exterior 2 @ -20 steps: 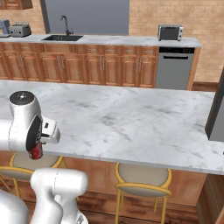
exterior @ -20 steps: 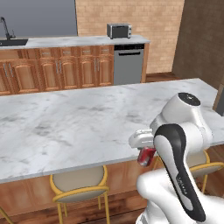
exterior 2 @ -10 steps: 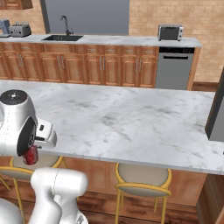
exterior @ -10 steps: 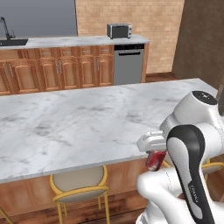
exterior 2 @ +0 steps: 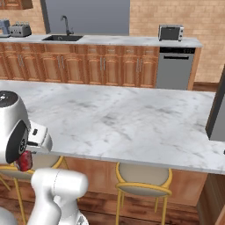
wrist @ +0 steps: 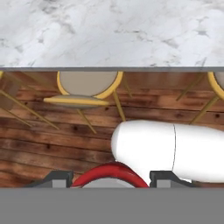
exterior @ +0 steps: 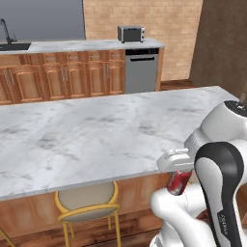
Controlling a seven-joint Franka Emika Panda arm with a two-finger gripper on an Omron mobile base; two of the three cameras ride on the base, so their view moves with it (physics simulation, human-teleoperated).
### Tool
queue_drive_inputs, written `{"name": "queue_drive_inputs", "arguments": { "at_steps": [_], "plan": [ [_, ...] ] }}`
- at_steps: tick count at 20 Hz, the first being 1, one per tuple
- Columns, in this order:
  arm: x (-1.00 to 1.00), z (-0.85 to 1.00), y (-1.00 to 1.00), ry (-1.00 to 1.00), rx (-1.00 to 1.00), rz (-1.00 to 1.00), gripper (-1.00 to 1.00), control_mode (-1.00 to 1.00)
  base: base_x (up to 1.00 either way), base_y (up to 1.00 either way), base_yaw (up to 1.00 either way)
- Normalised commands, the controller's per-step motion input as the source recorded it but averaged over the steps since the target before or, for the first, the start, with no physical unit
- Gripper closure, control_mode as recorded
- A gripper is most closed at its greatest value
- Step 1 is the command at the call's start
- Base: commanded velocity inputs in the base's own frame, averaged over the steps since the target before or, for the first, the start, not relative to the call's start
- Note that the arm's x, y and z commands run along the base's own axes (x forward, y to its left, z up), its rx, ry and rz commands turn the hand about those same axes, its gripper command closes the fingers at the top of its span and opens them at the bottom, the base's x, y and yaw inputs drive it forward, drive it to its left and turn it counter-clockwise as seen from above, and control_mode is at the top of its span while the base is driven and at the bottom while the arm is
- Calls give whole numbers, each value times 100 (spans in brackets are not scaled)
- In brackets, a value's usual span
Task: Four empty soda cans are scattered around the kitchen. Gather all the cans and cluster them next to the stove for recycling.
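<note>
The gripper (exterior: 179, 179) pinches a soda can (exterior: 179, 182), with one finger on each side of the small, round, shiny red can. The can hangs in the air just past the near edge of the island counter (exterior: 96, 135), higher than its smooth grey-and-white marble top. A round stool (exterior: 87, 198) with yellow metal legs stands under that edge.

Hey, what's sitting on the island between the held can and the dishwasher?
Nothing: in the left base view the marble island is bare between the soda can in the end effector and the dishwasher.
</note>
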Motion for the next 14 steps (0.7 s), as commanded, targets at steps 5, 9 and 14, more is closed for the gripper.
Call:
{"name": "queue_drive_inputs", "arguments": {
  "at_steps": [5,9,14],
  "plan": [
    [0,0,0,0,0,0,100,100,-32,0,0],
    [0,0,0,0,0,0,100,100,-40,1,0],
    [0,0,0,0,0,0,100,100,-31,35,0]
  ]
}}
